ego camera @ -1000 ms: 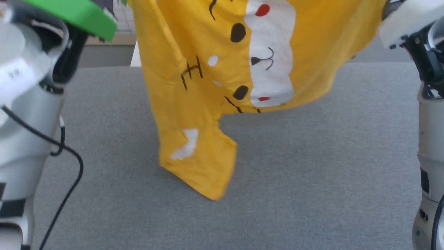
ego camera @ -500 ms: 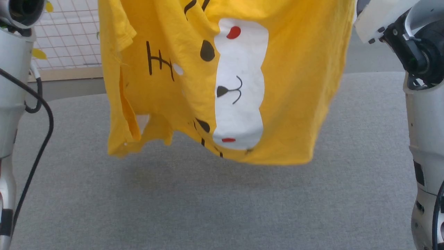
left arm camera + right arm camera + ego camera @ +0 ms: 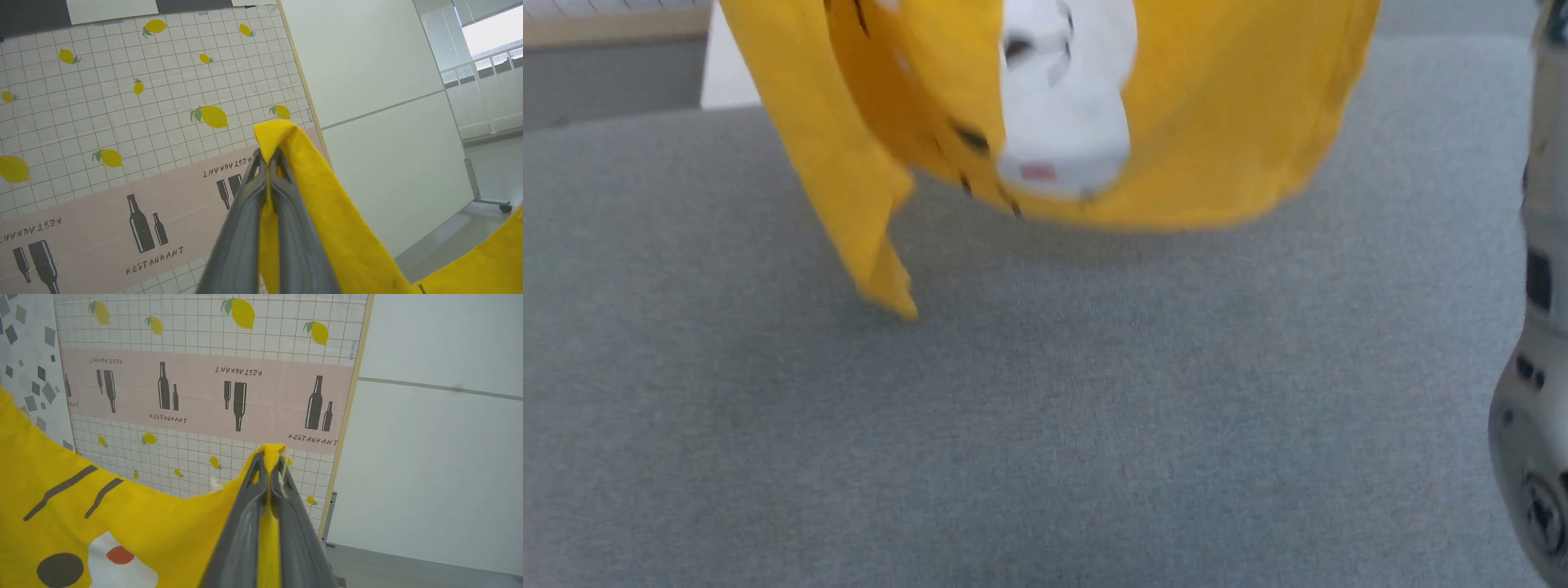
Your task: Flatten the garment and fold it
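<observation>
The yellow T-shirt garment (image 3: 1217,114) hangs in the air above the grey table (image 3: 1045,425), its white face patch and black marks blurred, one loose flap dangling down at the left. In the left wrist view my left gripper (image 3: 268,157) is shut on a yellow edge of the garment (image 3: 327,212). In the right wrist view my right gripper (image 3: 269,457) is shut on another pinched edge of the garment (image 3: 135,522), whose black stripes, dark eye and red dot show at the lower left.
A pale robot forearm (image 3: 1539,327) stands along the right edge of the head view. Behind the table is a partition with lemon and bottle prints (image 3: 204,388) and a white wall panel (image 3: 388,81).
The head view has tilted down, so the garment now sits higher in the picture and both arm tops have left it. The left flap has swung lower and straighter.
</observation>
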### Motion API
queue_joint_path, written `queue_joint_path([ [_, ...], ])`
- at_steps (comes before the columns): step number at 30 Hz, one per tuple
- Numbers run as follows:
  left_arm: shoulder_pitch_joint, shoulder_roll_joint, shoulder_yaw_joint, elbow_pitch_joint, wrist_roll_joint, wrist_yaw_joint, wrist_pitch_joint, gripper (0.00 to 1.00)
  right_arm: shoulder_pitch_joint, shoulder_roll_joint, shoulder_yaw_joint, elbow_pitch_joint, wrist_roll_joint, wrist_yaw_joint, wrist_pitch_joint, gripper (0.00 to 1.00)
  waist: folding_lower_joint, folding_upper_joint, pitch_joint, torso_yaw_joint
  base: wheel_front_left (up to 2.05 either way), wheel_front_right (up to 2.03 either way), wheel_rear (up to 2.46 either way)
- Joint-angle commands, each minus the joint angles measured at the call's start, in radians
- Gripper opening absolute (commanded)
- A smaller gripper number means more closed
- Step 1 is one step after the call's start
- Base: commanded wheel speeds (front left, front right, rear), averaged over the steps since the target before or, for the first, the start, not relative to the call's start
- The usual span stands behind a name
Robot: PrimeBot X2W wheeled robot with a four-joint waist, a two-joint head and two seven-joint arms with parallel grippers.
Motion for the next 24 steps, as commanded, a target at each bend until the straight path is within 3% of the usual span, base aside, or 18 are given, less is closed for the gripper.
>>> queue_joint_path([
  [1, -0.056, 0.001, 0.001, 0.011, 0.017, -0.006, -0.024, 0.00, -0.053, 0.010, -0.010, 0.030, -0.016, -0.002, -0.029, 0.00, 0.0000, 0.0000, 0.217, -0.052, 0.00, 0.00, 0.00],
  [9, -0.294, -0.023, -0.022, 0.079, 0.046, -0.007, -0.114, 0.00, -0.280, 0.039, -0.062, 0.201, -0.095, -0.002, -0.173, 0.00, 0.0000, 0.0000, 0.377, -0.064, 0.00, 0.00, 0.00],
  [14, -0.331, -0.009, -0.097, 0.074, -0.008, -0.007, -0.181, 0.00, -0.346, 0.044, -0.055, 0.276, -0.137, -0.002, -0.249, 0.00, 0.0000, 0.0000, 0.456, -0.042, 0.00, 0.00, 0.00],
  [15, -0.305, 0.032, -0.176, 0.053, -0.080, -0.007, -0.233, 0.00, -0.358, 0.038, -0.037, 0.330, -0.152, -0.002, -0.293, 0.00, 0.0000, 0.0000, 0.499, -0.019, 0.00, 0.00, 0.00],
  [19, -0.260, 0.081, -0.257, 0.010, -0.168, -0.007, -0.272, 0.00, -0.336, 0.014, 0.009, 0.362, -0.140, -0.002, -0.327, 0.00, 0.0000, 0.0000, 0.515, 0.004, 0.00, 0.00, 0.00],
  [24, -0.174, 0.165, -0.372, -0.113, -0.287, -0.007, -0.303, 0.00, -0.236, -0.072, 0.114, 0.320, -0.051, -0.002, -0.350, 0.00, 0.0000, 0.0000, 0.491, 0.038, 0.00, 0.00, 0.00],
])
